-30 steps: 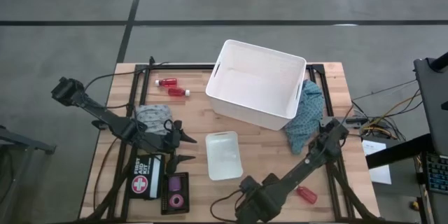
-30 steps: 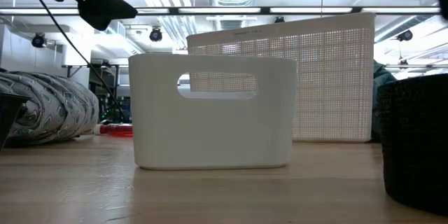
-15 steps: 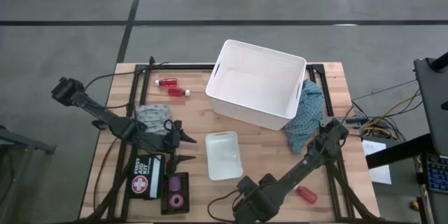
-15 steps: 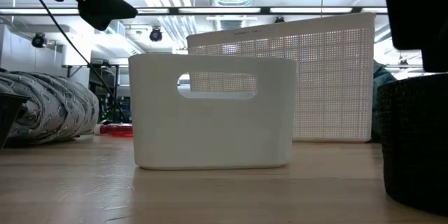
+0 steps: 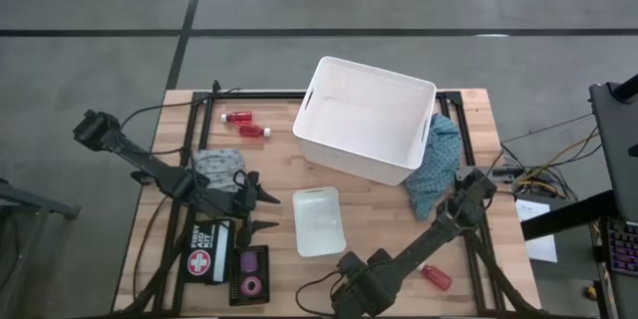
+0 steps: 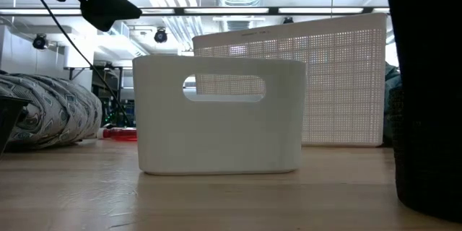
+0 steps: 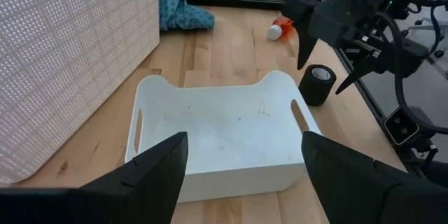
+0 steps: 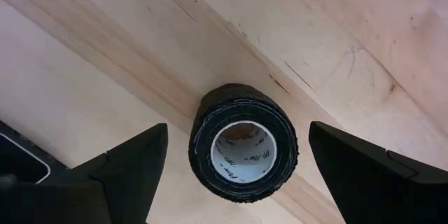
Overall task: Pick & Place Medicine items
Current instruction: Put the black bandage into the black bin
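A black tape roll (image 8: 243,150) stands on end on the wood near the table's front edge. My right gripper (image 8: 238,140) points straight down over it, open, one finger on each side and clear of it. From above, the right gripper (image 5: 354,294) hides the roll. One red bottle (image 5: 434,277) lies to its right, and two red bottles (image 5: 245,124) lie at the far left. My left gripper (image 5: 271,211) waits open left of the small white tray (image 5: 319,221), holding nothing.
The big white basket (image 5: 367,120) stands at the back, with a teal cloth (image 5: 439,169) against its right side. A first-aid pouch (image 5: 204,254), a dark case with pink rolls (image 5: 249,274) and a grey wrapped bundle (image 5: 217,169) lie on the left.
My right gripper has come down toward the black tape roll, staying open. In the low view it has dropped into the picture at the right, in front of the roll.
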